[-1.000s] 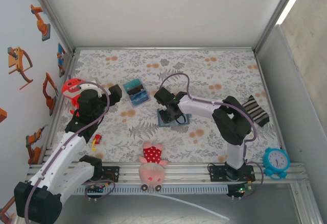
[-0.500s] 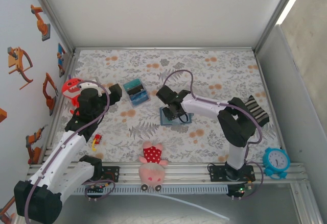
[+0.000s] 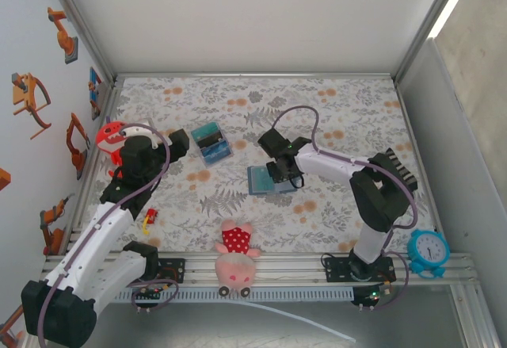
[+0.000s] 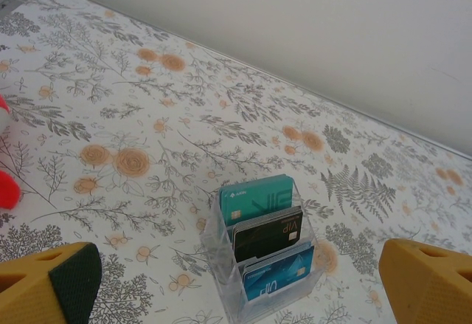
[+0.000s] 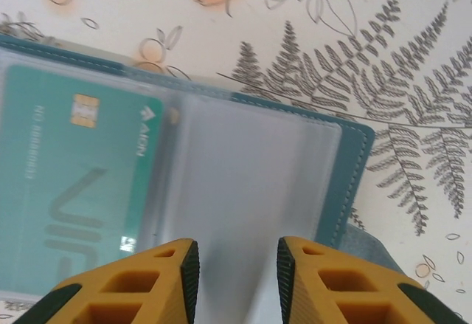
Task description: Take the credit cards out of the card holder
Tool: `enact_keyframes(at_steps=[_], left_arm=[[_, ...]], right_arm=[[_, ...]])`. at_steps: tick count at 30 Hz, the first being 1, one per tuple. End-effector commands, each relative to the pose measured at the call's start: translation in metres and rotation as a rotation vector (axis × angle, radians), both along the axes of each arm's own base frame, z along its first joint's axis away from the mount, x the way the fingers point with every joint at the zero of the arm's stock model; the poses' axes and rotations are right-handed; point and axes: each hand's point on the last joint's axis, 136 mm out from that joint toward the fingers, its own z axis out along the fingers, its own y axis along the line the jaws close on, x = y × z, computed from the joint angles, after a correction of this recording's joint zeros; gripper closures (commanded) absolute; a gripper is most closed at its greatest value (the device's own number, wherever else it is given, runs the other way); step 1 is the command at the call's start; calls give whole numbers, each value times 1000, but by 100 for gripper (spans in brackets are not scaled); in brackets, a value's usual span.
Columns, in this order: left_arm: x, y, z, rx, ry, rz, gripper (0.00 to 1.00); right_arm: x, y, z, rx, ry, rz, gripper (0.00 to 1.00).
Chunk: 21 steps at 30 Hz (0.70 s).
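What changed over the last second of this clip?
The right arm swung rightward, carrying its fingers across the card holder toward its right side and uncovering its left half. The fingers sit slightly apart, nothing visibly gripped. The card holder, left arm, card stand and plush toy stayed put.

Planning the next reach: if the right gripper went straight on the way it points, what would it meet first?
Probably the empty clear sleeve of the card holder, beside the green card; the right gripper looks aimed there, though depth is unclear.
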Motion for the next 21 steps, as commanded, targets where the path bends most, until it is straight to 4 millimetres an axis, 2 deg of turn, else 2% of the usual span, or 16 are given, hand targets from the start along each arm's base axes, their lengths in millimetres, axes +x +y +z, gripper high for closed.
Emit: enact_keyframes(at_steps=[1, 9, 18, 21], left_arm=[[2, -4, 16, 0, -33, -21, 3], [3, -8, 14, -1, -22, -41, 3], [0, -11, 9, 32, -3, -54, 3], [-1, -12, 6, 46, 6, -53, 3]], right_arm=[[-1, -8, 7, 29, -14, -45, 67], [-2, -22, 3, 22, -14, -79, 73], [5, -30, 31, 56, -87, -103, 73], [6, -24, 38, 97, -90, -102, 73]])
